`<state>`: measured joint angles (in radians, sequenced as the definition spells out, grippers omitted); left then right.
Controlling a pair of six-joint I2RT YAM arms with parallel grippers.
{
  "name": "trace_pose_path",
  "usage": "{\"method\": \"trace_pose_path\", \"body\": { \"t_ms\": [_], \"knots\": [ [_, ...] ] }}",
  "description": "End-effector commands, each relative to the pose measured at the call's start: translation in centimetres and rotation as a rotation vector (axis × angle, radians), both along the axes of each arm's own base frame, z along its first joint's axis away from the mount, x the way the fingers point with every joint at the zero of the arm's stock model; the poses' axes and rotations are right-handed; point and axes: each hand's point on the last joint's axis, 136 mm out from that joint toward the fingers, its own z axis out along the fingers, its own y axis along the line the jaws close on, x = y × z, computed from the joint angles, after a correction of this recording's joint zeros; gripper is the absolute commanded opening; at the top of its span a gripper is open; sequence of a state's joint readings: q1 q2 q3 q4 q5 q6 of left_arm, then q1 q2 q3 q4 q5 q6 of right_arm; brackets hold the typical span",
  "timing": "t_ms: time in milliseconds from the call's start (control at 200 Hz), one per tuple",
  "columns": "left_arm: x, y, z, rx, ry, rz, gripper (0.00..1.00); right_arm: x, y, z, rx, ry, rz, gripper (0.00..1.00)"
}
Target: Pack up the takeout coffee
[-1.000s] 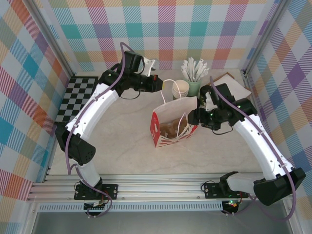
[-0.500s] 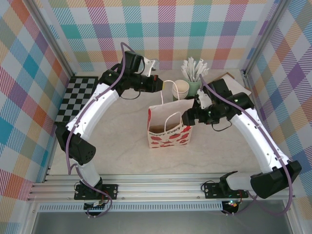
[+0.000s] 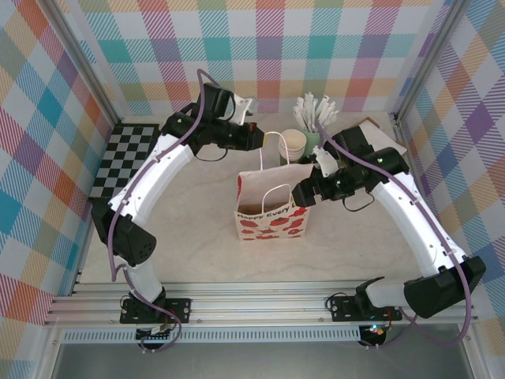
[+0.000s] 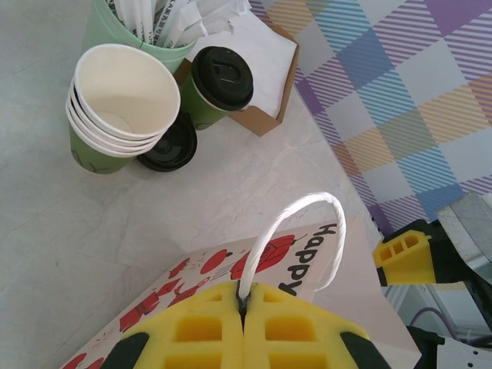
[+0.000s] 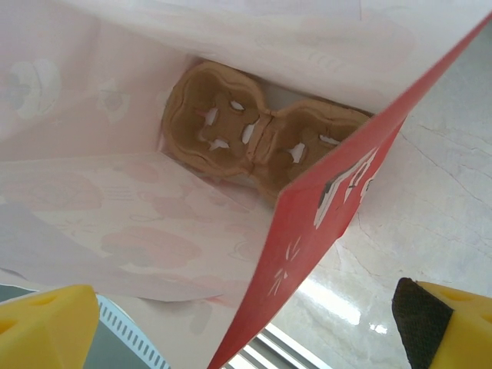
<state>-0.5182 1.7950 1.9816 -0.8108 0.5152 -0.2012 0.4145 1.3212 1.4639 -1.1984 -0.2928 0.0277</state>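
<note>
Pale marble tabletop (image 3: 197, 229), plaid walls (image 3: 268, 47) on three sides; checkered mat (image 3: 126, 158) at left edge, bare surface beside it. Bag (image 3: 272, 213) upright mid-table. Left pincer (image 4: 244, 296) clamped on handle (image 4: 323, 211); right pincer (image 3: 306, 192) wide at bag mouth. Carrier (image 5: 254, 138) inside bag; coffee cup (image 4: 219, 84) at back beside cup stack (image 4: 123, 100).

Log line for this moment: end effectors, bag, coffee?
left end effector: shut on bag handle | right end effector: open at bag rim | carrier: inside bag | coffee cup: on table, unpacked

Pastel plaid walls (image 3: 316, 47) enclose a pale marbled tabletop (image 3: 197, 229) on the left, far and right. A black-and-white checkered mat (image 3: 118, 158) lies at its far left. Aluminium rails (image 3: 260, 302) line the near edge.
</note>
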Motion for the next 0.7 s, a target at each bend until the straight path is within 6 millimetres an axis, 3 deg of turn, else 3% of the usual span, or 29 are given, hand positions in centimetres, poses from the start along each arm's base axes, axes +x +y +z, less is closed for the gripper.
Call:
{"method": "trace_pose_path", "body": {
  "t_ms": [0,95,130,215,270,335,470,565,635,700],
  "knots": [
    [0.2,0.4,0.8,0.007,-0.017,0.001,0.06,0.6,-0.2,0.6,-0.031,-0.045,0.013,1.0],
    [-0.3,1.1,1.4,0.024,-0.035,0.007,0.14,1.1,-0.4,1.5,-0.031,-0.072,-0.019,1.0],
    [-0.5,1.6,1.8,0.032,-0.05,0.015,0.22,1.3,-0.5,1.9,-0.031,-0.086,-0.034,1.0],
    [-0.9,3.3,2.3,0.073,-0.079,0.073,0.71,1.5,-0.9,2.7,-0.031,-0.123,-0.056,1.0],
    [-1.1,4.7,2.6,0.099,-0.099,0.121,0.87,1.5,-1.0,2.8,-0.028,-0.135,-0.056,1.0],
    [-1.4,6.4,2.8,0.127,-0.112,0.178,0.98,1.4,-1.1,2.8,-0.032,-0.139,-0.058,1.0],
    [-2.4,9.8,2.4,0.201,-0.106,0.285,1.0,1.8,-1.5,2.6,-0.054,-0.134,-0.096,1.0],
    [-3.2,12.1,1.7,0.252,-0.092,0.375,1.0,2.7,-2.2,3.5,-0.066,-0.165,-0.171,1.0],
    [-4.0,13.2,1.3,0.255,-0.063,0.431,1.0,3.2,-2.4,4.8,-0.05,-0.198,-0.212,1.0],
    [-4.8,12.9,0.7,0.21,-0.007,0.451,1.0,3.6,-2.4,5.8,-0.027,-0.224,-0.243,1.0]
  ]
}}
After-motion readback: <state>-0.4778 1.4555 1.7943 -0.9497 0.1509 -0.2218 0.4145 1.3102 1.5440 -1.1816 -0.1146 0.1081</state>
